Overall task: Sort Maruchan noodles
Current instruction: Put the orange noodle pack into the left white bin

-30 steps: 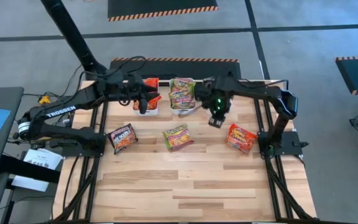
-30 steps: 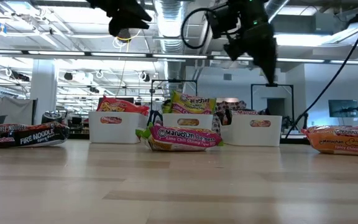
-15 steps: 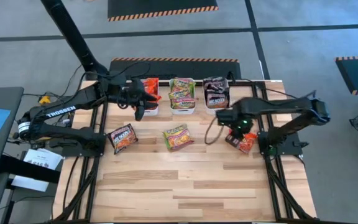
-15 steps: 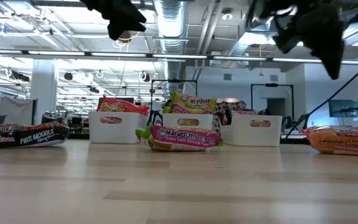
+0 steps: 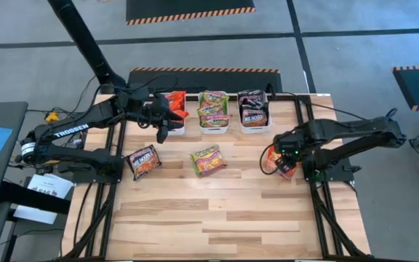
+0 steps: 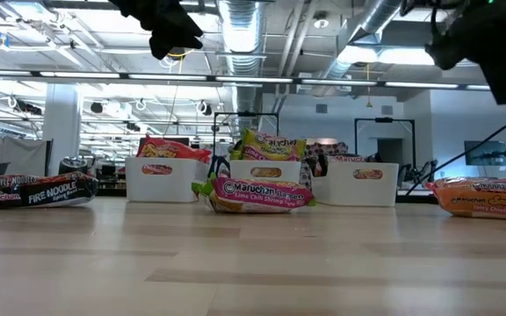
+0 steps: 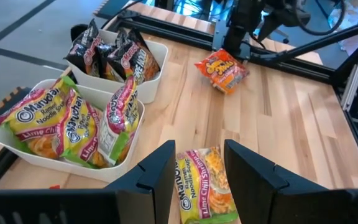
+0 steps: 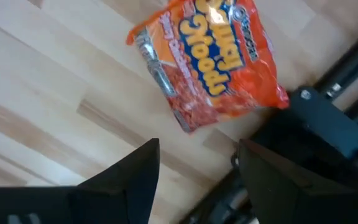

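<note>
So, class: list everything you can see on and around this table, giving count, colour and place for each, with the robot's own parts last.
White bins: three, in a row at the table's far edge.
Binned packets: red-orange in the left bin, green-yellow in the middle, black in the right.
Loose black packet: one, left side of the table.
Loose green-yellow packet: one, centre.
Loose red-orange packet: one, right side, partly under the right arm.
Wooden table: one, light planks.
Left end effector: open, over the left bin.
Right end effector: open, over the red-orange packet.
</note>
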{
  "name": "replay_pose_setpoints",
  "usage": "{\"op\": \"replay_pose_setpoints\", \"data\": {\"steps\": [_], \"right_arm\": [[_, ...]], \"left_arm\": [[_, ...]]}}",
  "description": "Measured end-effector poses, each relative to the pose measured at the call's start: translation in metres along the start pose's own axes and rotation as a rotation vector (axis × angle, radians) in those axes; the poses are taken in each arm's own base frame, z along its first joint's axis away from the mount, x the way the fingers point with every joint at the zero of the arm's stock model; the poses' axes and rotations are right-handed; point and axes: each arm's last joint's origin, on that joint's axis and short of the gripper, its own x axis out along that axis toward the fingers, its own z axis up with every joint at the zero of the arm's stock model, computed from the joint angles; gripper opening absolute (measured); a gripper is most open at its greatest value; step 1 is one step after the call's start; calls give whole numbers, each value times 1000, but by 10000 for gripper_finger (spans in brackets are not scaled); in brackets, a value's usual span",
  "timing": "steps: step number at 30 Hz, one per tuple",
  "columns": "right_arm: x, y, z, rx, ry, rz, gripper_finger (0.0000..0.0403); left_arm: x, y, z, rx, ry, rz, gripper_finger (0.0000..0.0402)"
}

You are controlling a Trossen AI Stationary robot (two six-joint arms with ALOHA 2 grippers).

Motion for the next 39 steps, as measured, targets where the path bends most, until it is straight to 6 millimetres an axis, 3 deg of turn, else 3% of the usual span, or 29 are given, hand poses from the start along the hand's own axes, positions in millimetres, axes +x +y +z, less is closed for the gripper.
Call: {"op": "replay_pose_setpoints", "data": {"steps": [6, 16, 28, 32, 39], "right_arm": [[25, 1, 3, -8, -27, 41, 251], [79, 0, 9, 5, 3, -57, 251], [116, -4, 31, 77, 61, -161, 246], [120, -1, 33, 69, 66, -148, 209], [119, -1, 33, 97, 61, -134, 75]], "left_arm": [[0, 0, 0, 0, 0, 0, 125], [0, 0, 0, 0, -3, 5, 125], [0, 2, 0, -9, -7, 55, 125], [0, 2, 0, -9, -7, 60, 125], [0, 2, 0, -12, -7, 60, 125]]}}
